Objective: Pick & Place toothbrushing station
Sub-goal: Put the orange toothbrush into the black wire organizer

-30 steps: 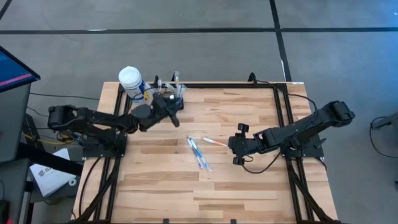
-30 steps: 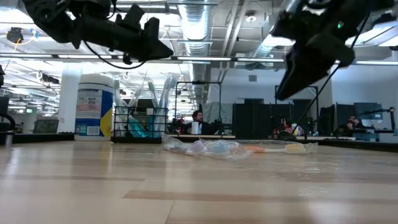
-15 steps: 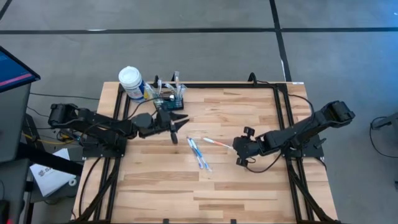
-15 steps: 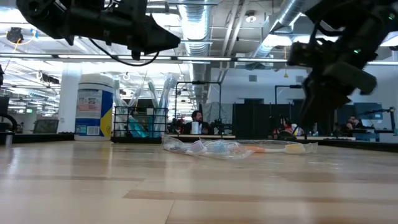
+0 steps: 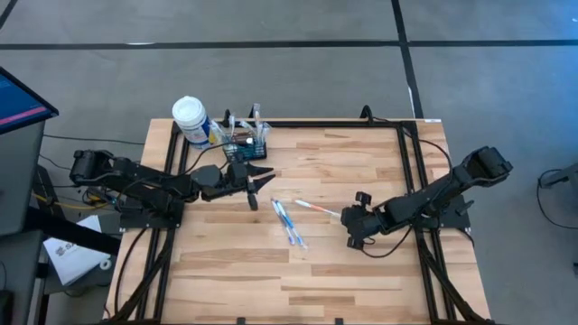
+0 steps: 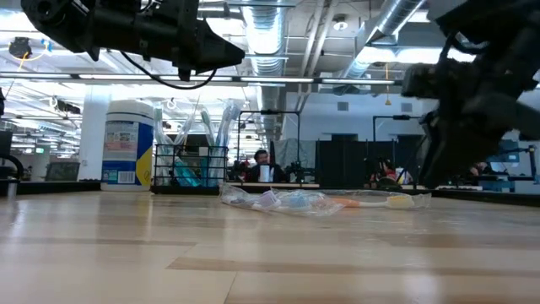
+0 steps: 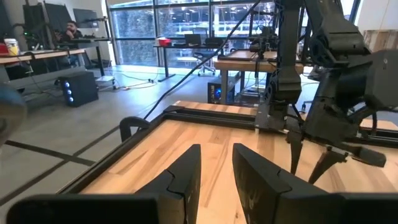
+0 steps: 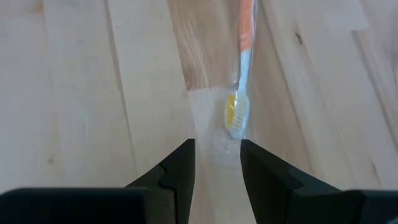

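We found the caddy (image 5: 247,140) at the table's (image 5: 343,271) far left edge. The left gripper (image 5: 263,175) hovered just beside it, fingers apart and empty. The right gripper (image 5: 348,219) hung over a wrapped toothbrush (image 8: 241,74), fingers apart.

white-capped bottle (image 5: 189,116) at table (image 5: 361,271) corner; wrapped toothbrushes (image 5: 289,221) mid-table

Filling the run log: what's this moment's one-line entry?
left gripper: open, empty, beside caddy | right gripper: open, over orange toothbrush | blue toothbrushes: on table
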